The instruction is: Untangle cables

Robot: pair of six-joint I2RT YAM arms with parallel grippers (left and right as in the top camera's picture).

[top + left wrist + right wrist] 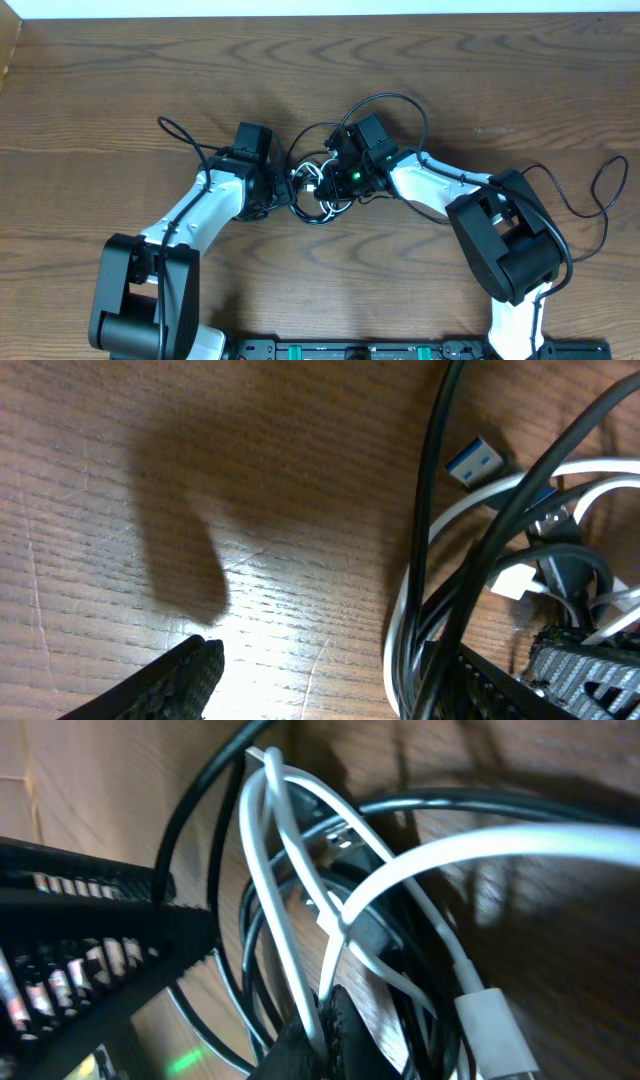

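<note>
Left gripper [335,665] stands wide, the cables [318,190] lying by one finger, likely lining up a strand. The tangle sits mid-table [120,80] between both arms. Right gripper [325,1020] pinches the white cable [300,870], seemingly anchoring it.

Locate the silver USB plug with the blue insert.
Left wrist view, upper right: the silver USB plug lies on the wooden table, just right of a thin black cable, above the white cable.

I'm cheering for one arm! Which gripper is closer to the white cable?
Right. The right gripper is shut on the white cable, pinching it. The left gripper is open, and the cable only lies loose between its fingers, not gripped.
</note>
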